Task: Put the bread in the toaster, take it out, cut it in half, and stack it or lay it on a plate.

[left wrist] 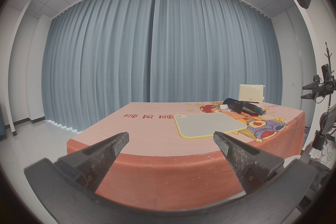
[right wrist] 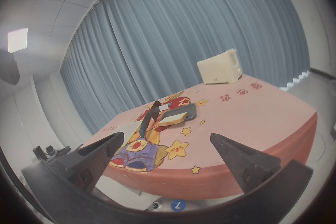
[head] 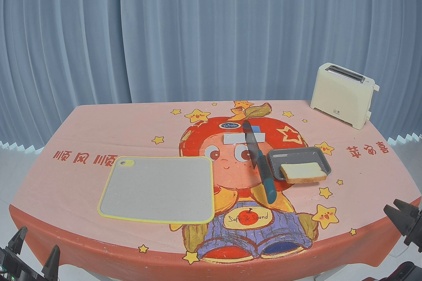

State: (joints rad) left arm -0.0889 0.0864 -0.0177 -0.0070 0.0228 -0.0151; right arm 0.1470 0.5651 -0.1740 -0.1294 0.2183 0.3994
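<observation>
A slice of bread (head: 303,172) (right wrist: 173,118) lies on the near edge of a dark grey plate (head: 299,156) (right wrist: 187,111) right of the table's centre. The cream toaster (head: 343,94) (left wrist: 251,92) (right wrist: 220,68) stands at the far right corner. A knife (head: 260,161) (left wrist: 242,106) (right wrist: 147,121) with a teal handle lies just left of the plate. A grey cutting board (head: 159,189) (left wrist: 207,124) with a yellow rim lies left of centre. My left gripper (head: 34,251) (left wrist: 171,142) is open off the table's near left edge. My right gripper (head: 406,218) (right wrist: 166,142) is open off the near right edge.
A pink cartoon tablecloth (head: 110,132) covers the table. A small white block (head: 244,138) sits under the knife blade. Blue curtains (head: 211,18) hang close behind the table. Bare cloth lies between the plate and the toaster.
</observation>
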